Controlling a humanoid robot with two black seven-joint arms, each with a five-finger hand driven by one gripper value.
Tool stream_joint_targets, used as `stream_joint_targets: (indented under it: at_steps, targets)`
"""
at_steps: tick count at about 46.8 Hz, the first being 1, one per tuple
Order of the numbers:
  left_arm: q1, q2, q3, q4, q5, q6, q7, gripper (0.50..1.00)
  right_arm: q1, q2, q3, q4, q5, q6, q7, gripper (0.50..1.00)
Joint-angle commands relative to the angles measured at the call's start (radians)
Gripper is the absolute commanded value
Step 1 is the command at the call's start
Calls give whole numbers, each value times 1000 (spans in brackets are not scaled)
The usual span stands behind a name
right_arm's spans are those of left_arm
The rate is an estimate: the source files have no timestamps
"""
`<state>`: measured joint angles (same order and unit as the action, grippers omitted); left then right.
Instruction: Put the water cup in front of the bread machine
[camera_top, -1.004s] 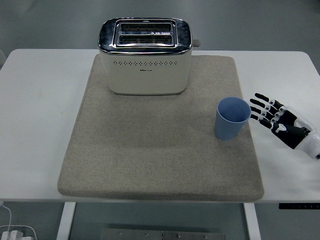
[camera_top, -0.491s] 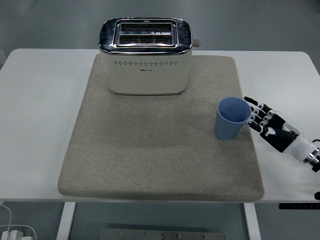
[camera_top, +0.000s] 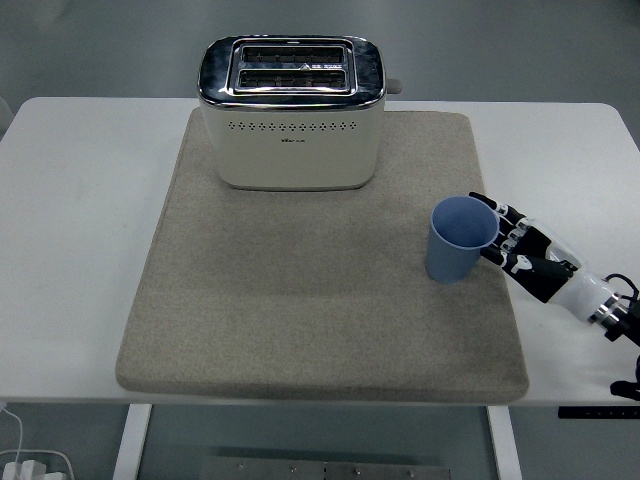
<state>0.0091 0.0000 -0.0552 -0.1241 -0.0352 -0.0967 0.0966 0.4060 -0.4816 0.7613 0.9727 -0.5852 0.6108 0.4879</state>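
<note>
A light blue water cup (camera_top: 459, 240) stands upright on the right part of a grey mat (camera_top: 300, 300), well to the right of and nearer than the toaster. The white and chrome bread machine (camera_top: 290, 112) stands at the mat's far middle. My right hand (camera_top: 505, 242) comes in from the lower right and lies against the cup's right side. Its fingers (camera_top: 520, 238) are stretched out and touch the cup's wall, not closed around it. The left arm is not in view.
The mat covers most of the white table (camera_top: 80, 200). The stretch of mat in front of the toaster (camera_top: 300, 240) is bare. The table's near edge runs close below the mat.
My right hand has moved left from beside the mat's edge to the cup. The cup has shifted slightly to the left.
</note>
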Motion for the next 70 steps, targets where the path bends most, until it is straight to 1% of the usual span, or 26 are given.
stream_joint_targets:
  at_steps: [1,20,26,32,43,59,64,70]
  targets:
    - [0,0,0,0,0,0,0,1000,4,9,1,0,-19,0,0,928]
    - [0,0,0,0,0,0,0,1000,13,27,4,0,-71,0,0,928]
    - [0,0,0,0,0,0,0,1000,13,41,6,0,-113,0,1,928]
    - [0,0,0,0,0,0,0,1000,13,44,6,0,-136,0,20,928]
    - [0,0,0,0,0,0,0,1000,28,54,6,0,-142,0,21,928]
    - [0,0,0,0,0,0,0,1000,31,75,6,0,-169,0,23,913]
    - [0,0,0,0,0,0,0,1000,31,80,6,0,-174,0,23,897]
    - [0,0,0,0,0,0,0,1000,31,81,6,0,-177,0,37,821]
